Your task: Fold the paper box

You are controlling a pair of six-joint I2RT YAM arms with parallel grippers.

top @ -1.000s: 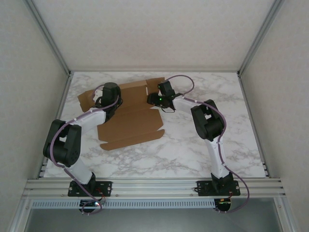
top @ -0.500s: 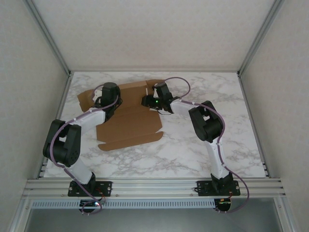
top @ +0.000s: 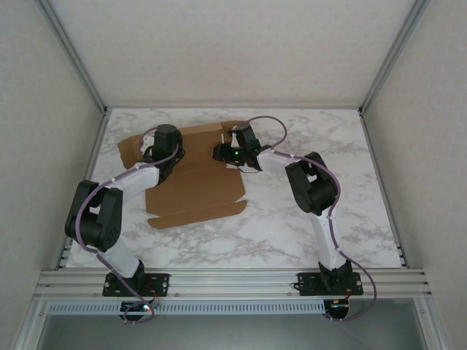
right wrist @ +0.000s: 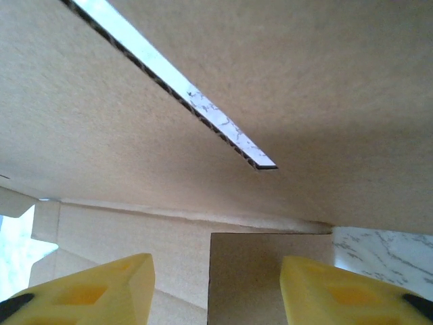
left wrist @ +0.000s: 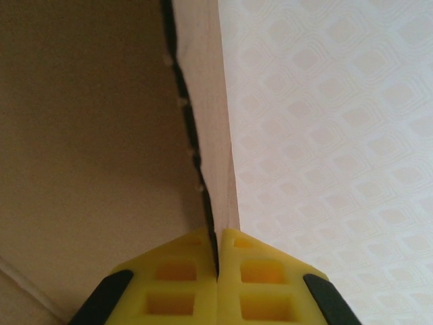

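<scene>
Tight crop: left gripper (left wrist: 217, 264) pinches a paper box (left wrist: 88, 135) flap edge; right gripper (right wrist: 215, 281) jaws spread over the box, fingers partly cut off.

- We see a white marble-pattern surface (top: 292, 219) with grey veining.
- One brown paper box (top: 197, 191) sheet lies on it, left of centre, toward the back.
- Most of the sheet looks flat on the marble.
- In the right wrist view, marble shows through a slot in the cardboard.
- The sheet's near edge sits well back from the surface's near edge.
</scene>
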